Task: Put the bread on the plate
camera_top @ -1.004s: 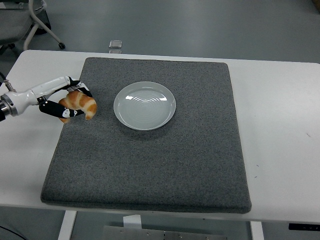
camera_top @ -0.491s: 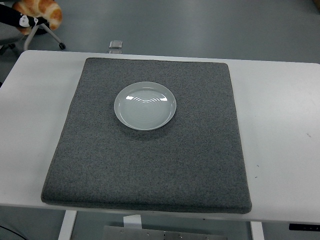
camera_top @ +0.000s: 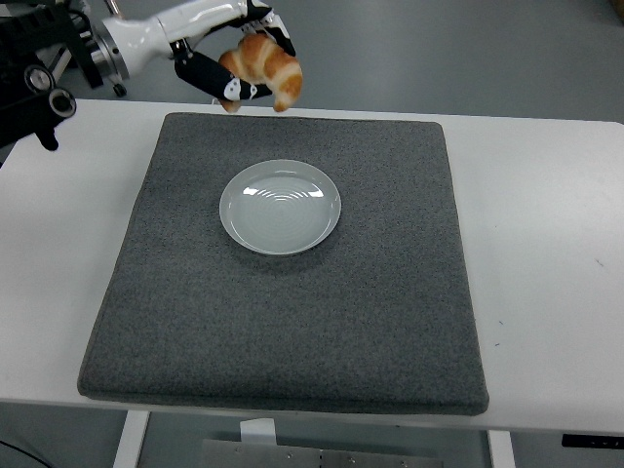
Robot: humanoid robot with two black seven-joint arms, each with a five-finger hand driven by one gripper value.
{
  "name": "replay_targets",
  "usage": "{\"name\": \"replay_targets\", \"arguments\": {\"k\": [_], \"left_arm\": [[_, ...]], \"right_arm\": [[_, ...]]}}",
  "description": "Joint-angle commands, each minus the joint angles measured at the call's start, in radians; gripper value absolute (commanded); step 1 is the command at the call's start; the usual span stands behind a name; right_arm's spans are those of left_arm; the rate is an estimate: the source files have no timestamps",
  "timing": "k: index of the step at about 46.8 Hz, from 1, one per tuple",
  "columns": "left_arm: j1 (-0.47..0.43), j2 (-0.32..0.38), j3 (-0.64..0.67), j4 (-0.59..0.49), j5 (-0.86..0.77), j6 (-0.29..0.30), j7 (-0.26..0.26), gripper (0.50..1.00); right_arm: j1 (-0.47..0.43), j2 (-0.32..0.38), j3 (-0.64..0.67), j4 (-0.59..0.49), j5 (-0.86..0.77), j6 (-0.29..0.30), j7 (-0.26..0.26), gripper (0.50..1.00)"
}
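While a white table [camera_top: 546, 244] fills most of the frame, a grey mat [camera_top: 292, 322] covers its centre and bears an empty white plate [camera_top: 280, 207] left of centre. At upper left, the left hand [camera_top: 229, 58] grasps the bread [camera_top: 265, 64], a golden croissant, fingers wrapped around it, raised clear above the mat's far edge, apart from the plate.

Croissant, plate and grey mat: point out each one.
croissant [camera_top: 265, 64], head view, its golden top, held in the left hand [camera_top: 234, 60].
plate [camera_top: 281, 206], head view, its bare centre.
grey mat [camera_top: 322, 331], head view, bare front area.
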Motion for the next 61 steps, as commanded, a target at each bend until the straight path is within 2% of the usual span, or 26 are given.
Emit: {"name": "replay_targets", "arguments": {"k": [1, 6, 15, 24, 46, 57, 61], "left_arm": [[0.058, -0.045, 0.0, 0.024, 0.0, 0.026, -0.002, 0.5], [0.121, -0.086, 0.0, 0.048, 0.002, 0.046, -0.004, 0.5], [0.19, -0.115, 0.024, 0.07, 0.015, 0.11, -0.002, 0.5], [0.237, -0.193, 0.072, 0.174, 0.023, 0.169, -0.007, 0.5], [0.279, -0.287, 0.07, 0.304, 0.02, 0.184, -0.007, 0.5], [0.296, -0.29, 0.058, 0.304, -0.001, 0.186, -0.007, 0.5], [0.296, -0.29, 0.056, 0.304, -0.003, 0.206, -0.007, 0.649]], "right_arm": [[0.0, 0.0, 0.0, 0.0, 0.0, 0.0, 0.0, 0.93], [0.0, 0.0, 0.0, 0.0, 0.0, 0.0, 0.0, 0.93], [0.0, 0.0, 0.0, 0.0, 0.0, 0.0, 0.0, 0.93], [0.0, 0.0, -0.002, 0.0, 0.0, 0.0, 0.0, 0.93], [0.0, 0.0, 0.0, 0.0, 0.0, -0.001, 0.0, 0.93], [0.0, 0.0, 0.0, 0.0, 0.0, 0.0, 0.0, 0.93], [-0.002, 0.0, 0.0, 0.0, 0.0, 0.0, 0.0, 0.93]]}}
